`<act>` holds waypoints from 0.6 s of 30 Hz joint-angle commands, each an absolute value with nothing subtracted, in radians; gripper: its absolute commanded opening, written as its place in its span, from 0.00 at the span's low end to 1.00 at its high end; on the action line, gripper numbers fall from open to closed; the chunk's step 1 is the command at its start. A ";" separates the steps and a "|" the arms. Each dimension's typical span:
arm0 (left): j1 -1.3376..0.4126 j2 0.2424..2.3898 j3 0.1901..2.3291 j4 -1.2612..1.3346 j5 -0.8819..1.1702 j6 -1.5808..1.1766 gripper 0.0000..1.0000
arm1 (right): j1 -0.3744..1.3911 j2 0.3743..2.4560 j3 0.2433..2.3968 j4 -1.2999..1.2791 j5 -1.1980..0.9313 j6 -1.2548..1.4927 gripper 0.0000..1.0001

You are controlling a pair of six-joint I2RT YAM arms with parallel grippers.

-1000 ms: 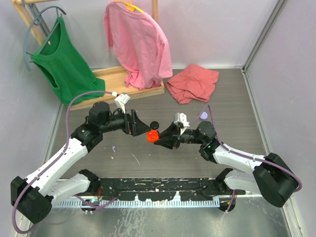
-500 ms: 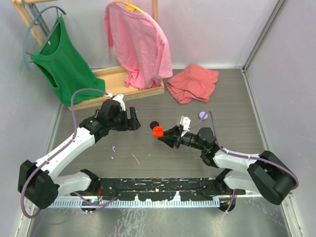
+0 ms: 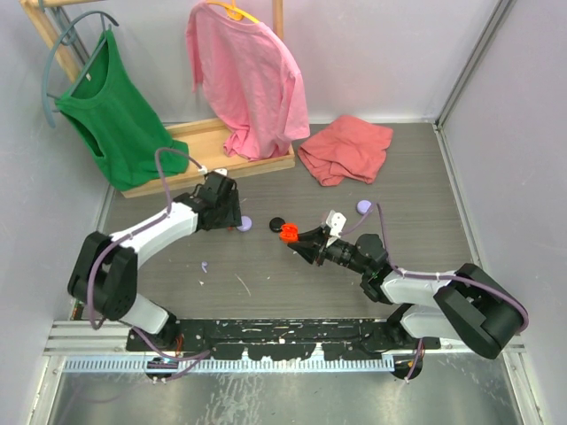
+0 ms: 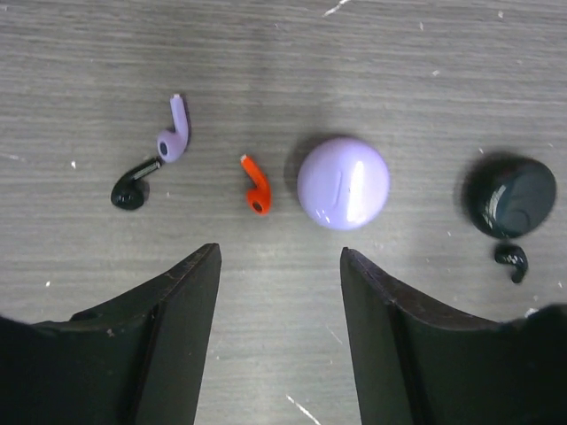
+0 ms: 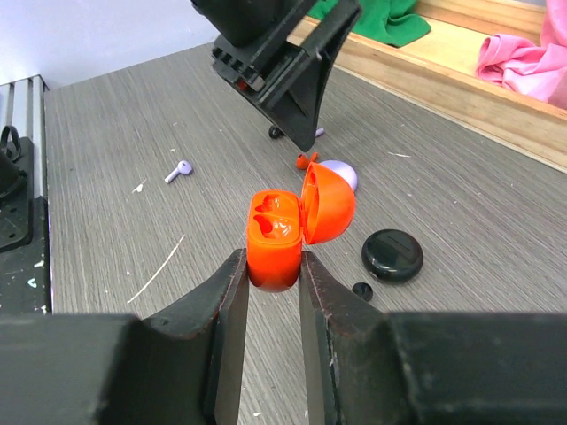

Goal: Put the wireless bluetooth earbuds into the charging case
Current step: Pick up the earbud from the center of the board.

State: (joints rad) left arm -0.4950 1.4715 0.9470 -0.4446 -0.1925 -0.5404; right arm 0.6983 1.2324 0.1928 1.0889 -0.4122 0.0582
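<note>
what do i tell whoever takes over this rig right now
Left tool: open, empty, poised near the orange earbud, which lies beside the closed lavender case.
Right tool: shut on the orange charging case, lid open.
Loose on the table: lavender earbud, black earbud, a second black earbud by the closed black case.
Done: orange case is open; what is inside is unclear.
Left: pick up the orange earbud, seat it, then the others.
</note>
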 commanded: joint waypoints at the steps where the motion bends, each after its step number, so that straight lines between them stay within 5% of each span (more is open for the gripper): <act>1: -0.468 1.555 1.028 -0.381 -0.226 -0.527 0.54 | 0.700 1.232 0.192 1.179 -0.382 0.043 0.01; 18: -0.416 1.787 1.134 -0.414 -0.104 -0.465 0.35 | 0.702 1.251 0.210 1.136 -0.381 0.031 0.01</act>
